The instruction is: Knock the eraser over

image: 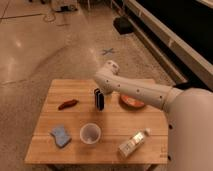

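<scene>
On the left of the wooden bench [75,91] lies a red chili-shaped thing [67,104], flat on the boards, and nearer the front edge below it sits a blue spongy pad [61,135], well apart from the chili. Moving in, there's a pale cup [90,133] standing upright with its mouth open to us, just beside the pad. Now the centre: the eraser [99,99], that small black block, is standing upright on its end near the middle of the bench, behind the cup and towards the far edge. Right at its top is the gripper [103,86], close by the block's right side and mostly hidden by the arm's own wrist, so I cannot tell whether it is open or closed, nor whether it touches the eraser. The white arm [142,94] stretches away from there to the right, passing over a pinkish dish [133,103]. Front right, a small bottle [133,143] lies on its side.
</scene>
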You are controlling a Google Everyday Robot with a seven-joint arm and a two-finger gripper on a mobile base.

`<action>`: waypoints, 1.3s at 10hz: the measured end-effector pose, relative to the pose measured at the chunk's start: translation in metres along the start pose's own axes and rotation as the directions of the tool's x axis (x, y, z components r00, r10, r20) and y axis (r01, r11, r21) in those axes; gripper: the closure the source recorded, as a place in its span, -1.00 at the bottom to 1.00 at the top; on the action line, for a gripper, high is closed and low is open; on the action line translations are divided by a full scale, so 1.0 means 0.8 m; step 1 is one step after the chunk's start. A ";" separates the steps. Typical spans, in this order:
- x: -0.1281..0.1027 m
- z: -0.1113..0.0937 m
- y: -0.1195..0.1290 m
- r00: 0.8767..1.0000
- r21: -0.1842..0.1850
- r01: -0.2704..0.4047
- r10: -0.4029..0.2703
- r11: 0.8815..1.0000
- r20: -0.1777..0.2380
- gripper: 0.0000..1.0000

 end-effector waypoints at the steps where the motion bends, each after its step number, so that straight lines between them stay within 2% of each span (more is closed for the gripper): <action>1: -0.002 0.002 -0.007 1.000 0.002 0.001 -0.001 1.000 0.002 -0.27; 2: -0.010 0.005 -0.020 1.000 0.002 0.010 -0.010 1.000 0.009 -0.27; 13: -0.028 0.001 -0.044 0.997 0.051 0.063 -0.064 0.997 0.037 -0.27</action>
